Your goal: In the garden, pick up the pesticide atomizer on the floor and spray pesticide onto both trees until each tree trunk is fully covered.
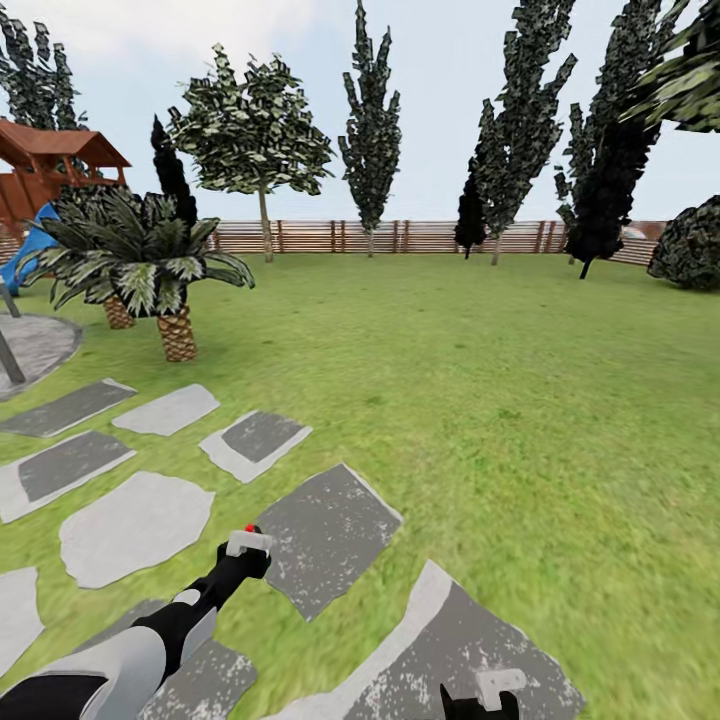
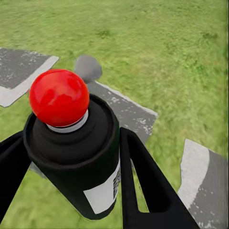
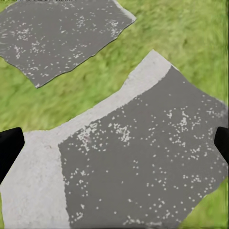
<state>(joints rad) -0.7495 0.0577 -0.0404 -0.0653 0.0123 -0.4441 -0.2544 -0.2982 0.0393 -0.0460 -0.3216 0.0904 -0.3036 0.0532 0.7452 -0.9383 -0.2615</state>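
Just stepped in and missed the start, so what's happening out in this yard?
The robot's left gripper holds the pesticide atomizer, jaws closed on its black body, red tip up, over the grey stepping stones. The right gripper hangs open and empty above another stone. A leafy tree with a thin bare trunk stands far off by the wooden fence, across the lawn. No mist shows, so spraying has not begun.

I see open lawn [image 1: 480, 400] ahead and to the right; palms [image 1: 150, 260] block the left, while the fence [image 1: 400, 236] and cypresses [image 1: 372, 130] stand far off.
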